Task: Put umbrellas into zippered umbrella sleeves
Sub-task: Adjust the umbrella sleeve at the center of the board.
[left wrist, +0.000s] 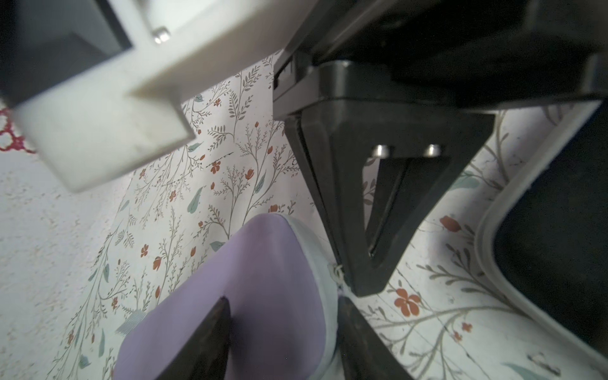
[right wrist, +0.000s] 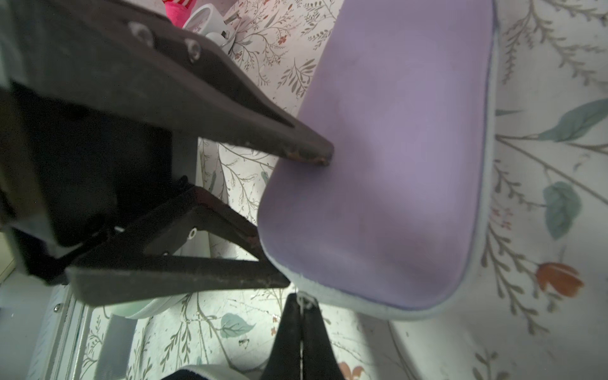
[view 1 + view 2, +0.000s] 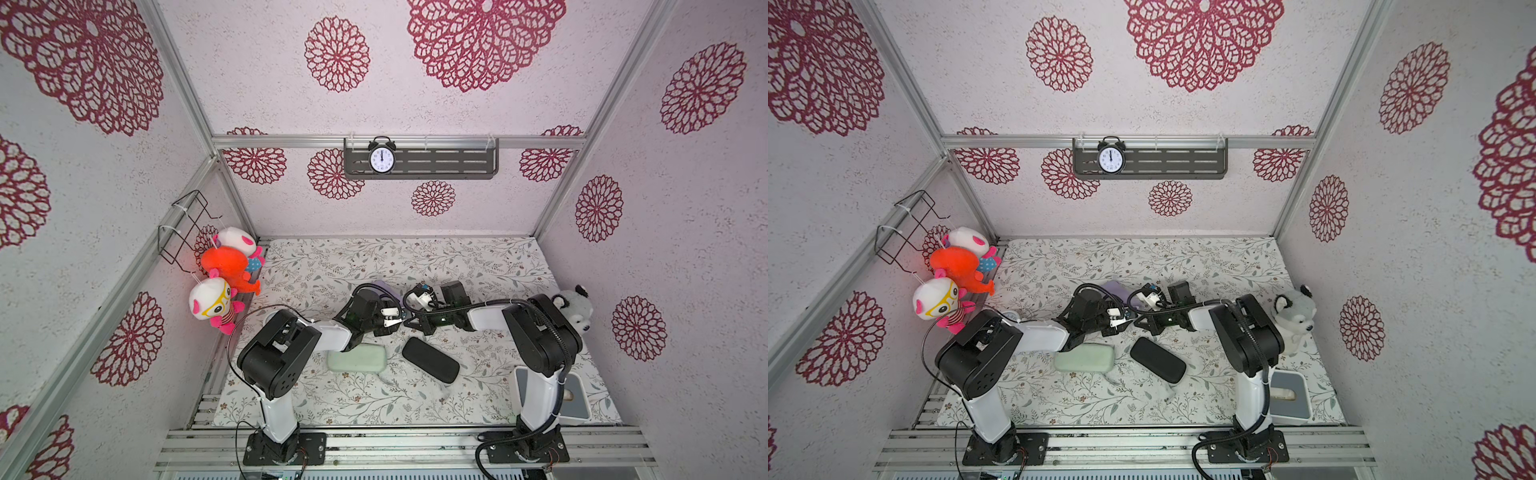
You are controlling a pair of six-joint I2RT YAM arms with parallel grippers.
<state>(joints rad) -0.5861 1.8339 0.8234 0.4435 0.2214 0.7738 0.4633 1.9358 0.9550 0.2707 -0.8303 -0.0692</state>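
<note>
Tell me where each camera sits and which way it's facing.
Top views: high in front, facing down toward the back wall; left arm and right arm show.
Left wrist: on the left arm, facing past the left gripper onto the lilac sleeve.
Right wrist: on the right arm, facing past the right gripper, shut on the zip pull, onto that sleeve.
Shared: both wrist views show the sleeve and both grippers.

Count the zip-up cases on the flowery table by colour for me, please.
lilac case: 1
mint green case: 1
black case: 1
Total: 3
</note>
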